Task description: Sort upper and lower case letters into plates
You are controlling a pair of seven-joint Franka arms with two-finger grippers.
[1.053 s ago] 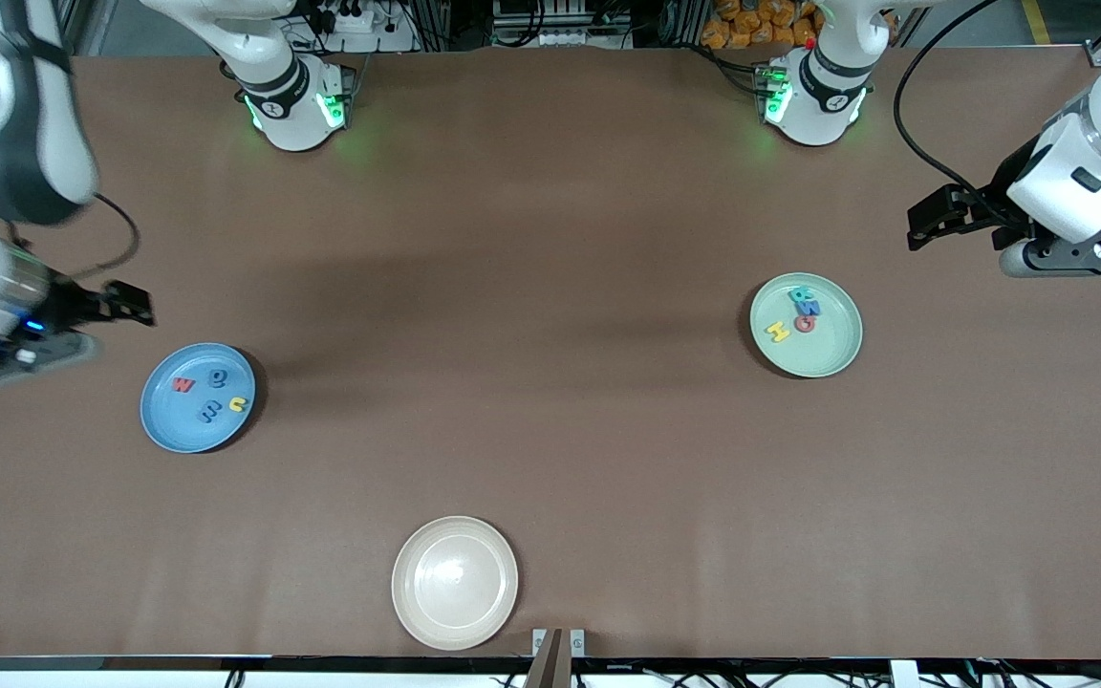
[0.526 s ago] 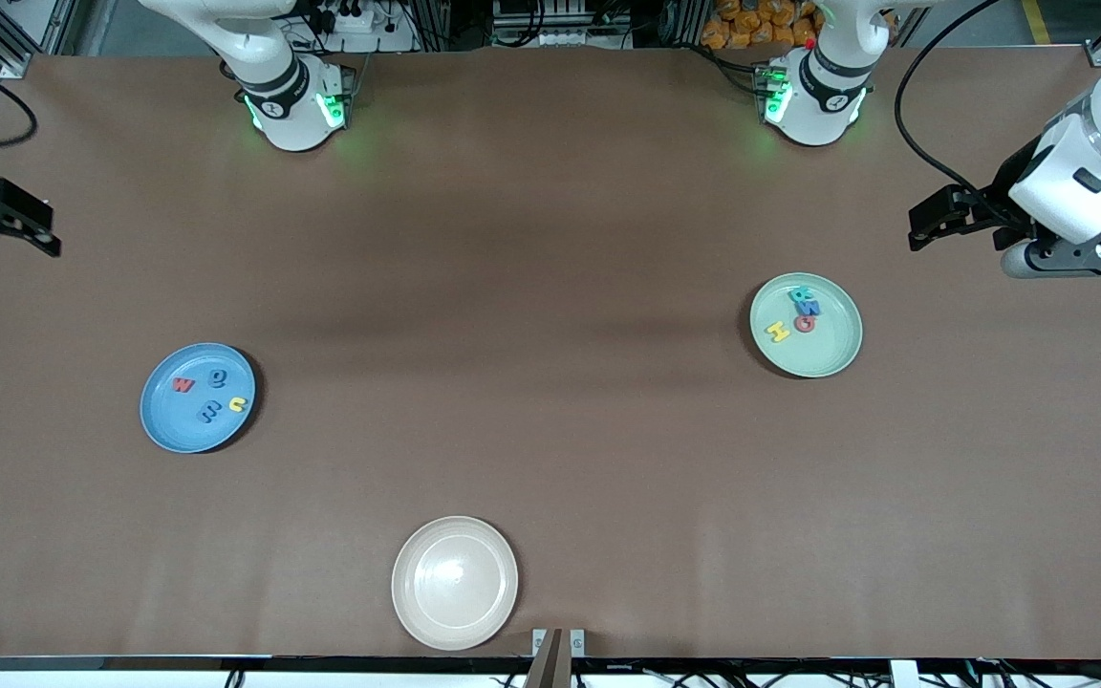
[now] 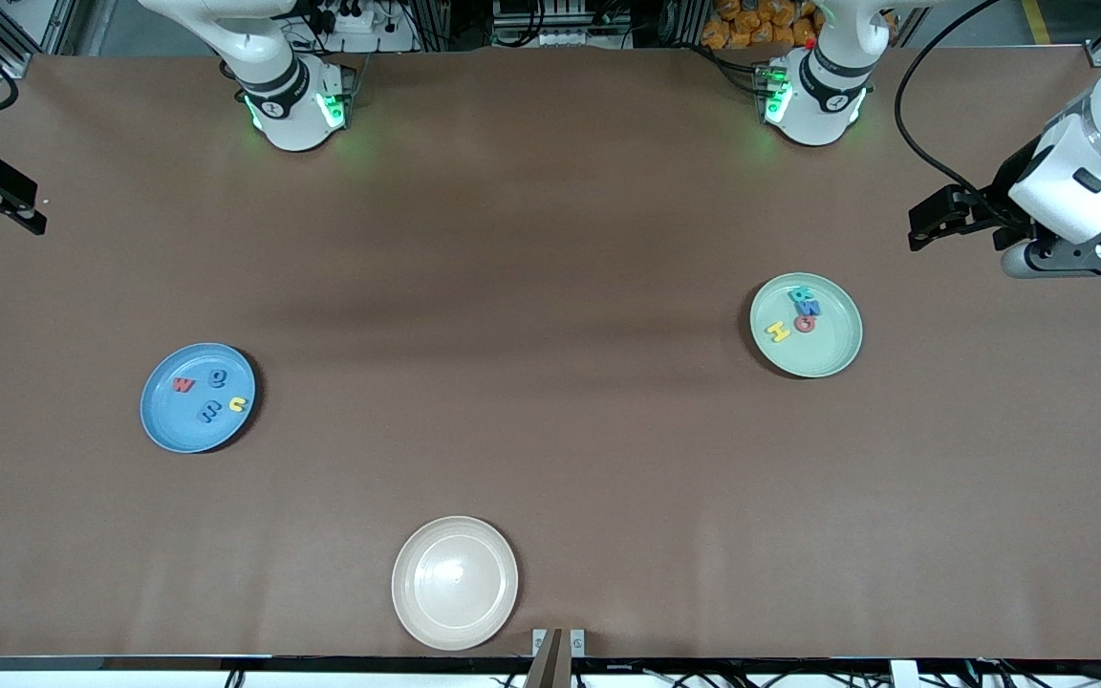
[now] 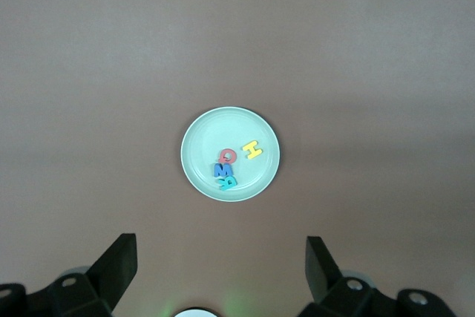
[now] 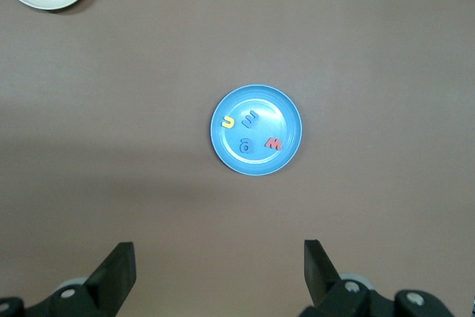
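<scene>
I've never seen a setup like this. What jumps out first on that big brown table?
Two small plates of bright toy letters stand out: the blue plate toward the right arm's end holds four, and the mint green plate toward the left arm's end holds four more. A bare cream-white plate sits nearest the front camera. The open left gripper and right gripper each hang high above a letter plate.
</scene>
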